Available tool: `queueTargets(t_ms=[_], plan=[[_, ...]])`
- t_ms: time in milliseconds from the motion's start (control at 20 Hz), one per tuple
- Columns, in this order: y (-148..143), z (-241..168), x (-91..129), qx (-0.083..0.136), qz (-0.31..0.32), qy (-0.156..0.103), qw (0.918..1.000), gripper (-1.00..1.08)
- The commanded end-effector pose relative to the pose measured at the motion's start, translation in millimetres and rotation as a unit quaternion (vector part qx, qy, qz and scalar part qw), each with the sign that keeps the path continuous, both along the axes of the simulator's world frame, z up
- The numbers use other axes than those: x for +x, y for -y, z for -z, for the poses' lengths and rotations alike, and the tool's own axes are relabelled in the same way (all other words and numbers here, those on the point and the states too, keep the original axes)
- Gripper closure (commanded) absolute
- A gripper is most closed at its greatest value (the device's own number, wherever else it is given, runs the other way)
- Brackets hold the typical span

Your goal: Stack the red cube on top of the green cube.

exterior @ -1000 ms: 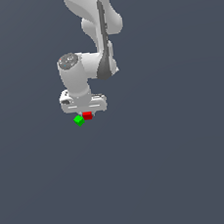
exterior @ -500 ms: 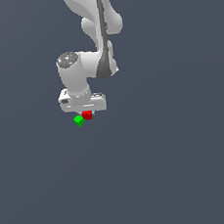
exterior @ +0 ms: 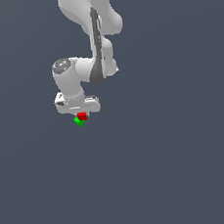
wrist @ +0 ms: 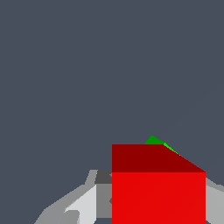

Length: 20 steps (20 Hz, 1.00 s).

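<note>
1. In the exterior view the gripper is hanging low under the white arm, and its body is covering most of the fingers; only the red cube and part of the green cube are peeking out beneath it.
2. In that view the red cube is sitting right at the gripper's underside, overlapping the green cube, which is showing just below it and slightly toward the exterior view's left. Whether the two cubes are touching is too small to tell there.
3. The wrist view is showing what the exterior view is not: the red cube is filling the near part of the picture, cut off by the frame edge, with a pale grey finger lying against one side and another grey part showing at the opposite side, so the gripper is pinching the red cube (the pads' contact faces themselves are hidden by the cube).
4. The green cube is appearing there only as a small corner poking out from behind the red cube's far edge; the rest is being blocked.
5. The count: one red cube, one green cube, one arm with one gripper, all above a plain dark grey floor.
</note>
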State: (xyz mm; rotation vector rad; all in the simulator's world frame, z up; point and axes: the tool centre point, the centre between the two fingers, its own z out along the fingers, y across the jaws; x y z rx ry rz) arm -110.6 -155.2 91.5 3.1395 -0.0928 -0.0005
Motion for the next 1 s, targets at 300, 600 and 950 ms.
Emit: queueTargets(t_ms=[300,600,950], plan=[[35.1,29.4,-17.3,0.0,0.0,0.0,1.0,1.08],[37.7,31.6,-18.3,0.0,0.0,0.0,1.0,-0.92],[37.7,31.6,-18.3,0.0,0.0,0.0,1.0,-0.92]])
